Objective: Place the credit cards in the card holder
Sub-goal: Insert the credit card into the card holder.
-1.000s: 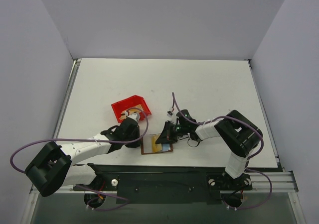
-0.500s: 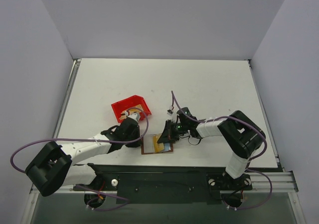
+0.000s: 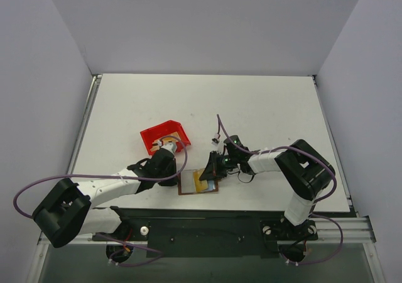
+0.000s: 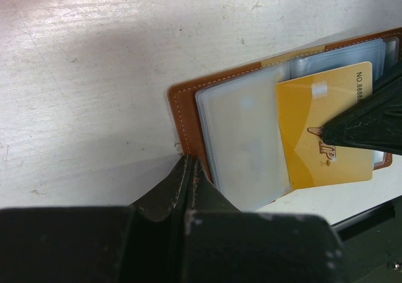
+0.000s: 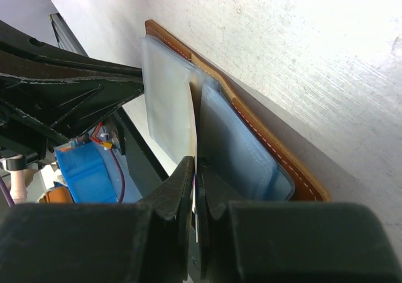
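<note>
My right gripper (image 5: 196,175) is clamped on a credit card (image 4: 320,144), jaws nearly together w/ only the card's thin edge btwn them. The card is gold, w/ printed digits along one long side. In the right wrist view it shows edge-on, standing btwn two clear pocket leaves (image 5: 164,100) of the card holder (image 4: 182,107). In the left wrist view one long side of the card runs alongside the nearer leaf, and that leaf overlaps it slightly at one corner. The rest of the card lies bare over the pockets, w/ my right fingertip dark across its far end.

My left gripper (image 4: 188,170) has its jaws closed together. The tips sit at the holder's brown stitched rim, by the corner nearest my left arm. Can't tell if they pinch the rim or just press on it.

The card holder lies open and flat on the table (image 3: 264,107), brown cover down and pockets up. It's close to the near edge, approx mid-width, directly btwn my two wrists.

Further out, a red bin (image 3: 152,134) stands just beyond my left wrist, left of table ctr and apart from the holder. Sth tan shows inside it, too small to make out. Both arms come in low from the near edge and meet over the holder, a purple cable looping along each.
</note>
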### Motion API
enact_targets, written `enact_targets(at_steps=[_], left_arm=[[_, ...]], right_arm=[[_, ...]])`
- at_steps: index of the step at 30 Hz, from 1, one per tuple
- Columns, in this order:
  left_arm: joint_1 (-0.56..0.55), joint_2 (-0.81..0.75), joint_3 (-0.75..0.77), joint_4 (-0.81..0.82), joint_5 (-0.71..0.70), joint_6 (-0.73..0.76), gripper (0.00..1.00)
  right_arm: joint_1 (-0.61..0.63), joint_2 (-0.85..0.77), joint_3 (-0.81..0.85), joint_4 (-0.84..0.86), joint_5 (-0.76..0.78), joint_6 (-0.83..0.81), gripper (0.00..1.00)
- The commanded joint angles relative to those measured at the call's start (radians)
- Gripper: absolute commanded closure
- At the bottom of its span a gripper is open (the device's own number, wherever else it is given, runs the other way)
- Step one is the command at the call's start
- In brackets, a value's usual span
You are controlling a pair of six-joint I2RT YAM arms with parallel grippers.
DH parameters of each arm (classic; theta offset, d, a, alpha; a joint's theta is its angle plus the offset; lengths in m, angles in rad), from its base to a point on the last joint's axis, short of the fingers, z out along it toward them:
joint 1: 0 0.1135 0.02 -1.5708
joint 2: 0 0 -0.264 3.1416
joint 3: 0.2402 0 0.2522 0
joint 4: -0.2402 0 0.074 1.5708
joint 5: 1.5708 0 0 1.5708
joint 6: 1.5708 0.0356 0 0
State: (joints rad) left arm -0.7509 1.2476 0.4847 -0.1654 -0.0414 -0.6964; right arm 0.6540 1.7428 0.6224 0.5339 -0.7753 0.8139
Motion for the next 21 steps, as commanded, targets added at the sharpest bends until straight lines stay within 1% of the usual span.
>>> enact_targets(at_steps=[1, 21], left_arm=[[0.004, 0.015, 0.015, 0.000, 0.005, 0.003, 1.00], [0.004, 0.015, 0.011, 0.004, 0.006, 0.001, 1.00]], right_arm=[[-0.011, -0.020, -0.007, 0.015, 0.030, 0.005, 1.00], [-0.017, 0.026, -0.018, 0.080, 0.022, 0.050, 1.00]])
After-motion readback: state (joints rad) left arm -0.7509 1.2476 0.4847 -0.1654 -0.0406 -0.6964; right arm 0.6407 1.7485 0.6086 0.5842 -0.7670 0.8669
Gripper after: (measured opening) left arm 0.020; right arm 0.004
